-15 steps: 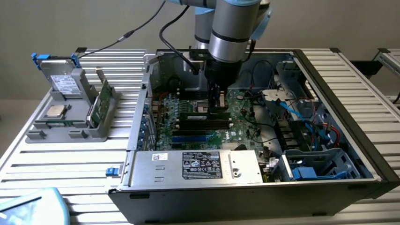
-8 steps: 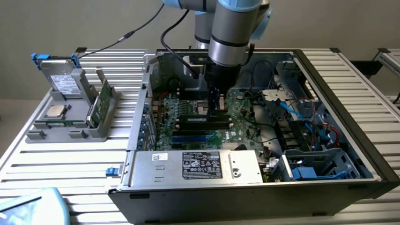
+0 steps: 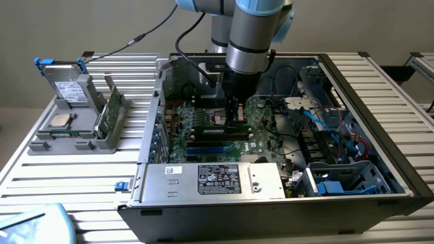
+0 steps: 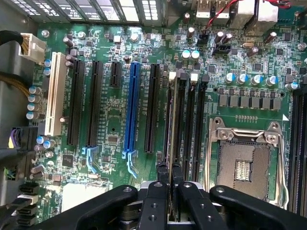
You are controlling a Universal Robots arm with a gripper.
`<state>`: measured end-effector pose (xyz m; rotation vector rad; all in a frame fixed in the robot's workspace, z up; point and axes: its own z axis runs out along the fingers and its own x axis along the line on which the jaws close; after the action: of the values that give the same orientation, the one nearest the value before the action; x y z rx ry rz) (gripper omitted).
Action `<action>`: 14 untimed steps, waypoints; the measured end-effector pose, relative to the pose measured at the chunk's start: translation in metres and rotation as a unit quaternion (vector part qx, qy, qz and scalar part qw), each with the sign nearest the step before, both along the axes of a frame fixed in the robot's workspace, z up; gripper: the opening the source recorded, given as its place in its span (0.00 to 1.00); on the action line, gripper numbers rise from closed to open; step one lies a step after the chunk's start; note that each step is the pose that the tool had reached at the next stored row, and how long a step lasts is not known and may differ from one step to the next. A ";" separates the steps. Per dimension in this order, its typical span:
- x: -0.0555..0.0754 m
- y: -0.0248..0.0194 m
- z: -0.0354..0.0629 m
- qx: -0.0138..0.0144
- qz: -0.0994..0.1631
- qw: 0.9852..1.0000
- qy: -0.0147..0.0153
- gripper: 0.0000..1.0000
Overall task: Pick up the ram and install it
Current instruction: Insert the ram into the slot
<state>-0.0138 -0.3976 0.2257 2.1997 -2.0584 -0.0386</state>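
Arm reaches down into the open computer case (image 3: pixel 379 96), which lies on the slatted worktop (image 3: pixel 68 173). The landmark is the empty processor socket (image 4: pixel 244 163) on the motherboard (image 4: pixel 110 129). The pincer (image 4: pixel 170 168) hangs just beside the socket, over the bank of black memory slots between the socket and the blue slot (image 4: pixel 132 105). Its two fingers (image 4: pixel 162 179) are drawn nearly together and clamp a thin board seen edge-on. This is the ram (image 4: pixel 171 120), held upright. The ram stands in line with the memory slot of that bank farthest from the socket, and runs its length toward a white latch (image 4: pixel 171 75) at the far end. Whether it is fully seated or only resting in the slot mouth cannot be told. A second white latch (image 4: pixel 194 75) marks a slot nearer the socket. A white slot (image 4: pixel 53 93) lies beyond the blue one, well apart from the socket. Outside the case, well apart from the socket toward the exterior view's left, a grey tray (image 3: pixel 40 147) sits on the worktop. It holds a green expansion card (image 3: pixel 109 109) standing on edge and a small silver processor chip (image 3: pixel 60 120). The power supply (image 3: pixel 210 178) lies at the case's near edge.
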 end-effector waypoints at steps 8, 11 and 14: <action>0.000 -0.0001 -0.0003 0.000 0.000 1.000 0.002 0.13; 0.000 -0.0007 -0.0004 0.000 0.000 1.000 0.004 0.13; 0.000 -0.0013 -0.0004 0.000 0.000 1.000 0.004 0.13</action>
<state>-0.0136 -0.3988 0.2253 2.1960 -2.0540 -0.0479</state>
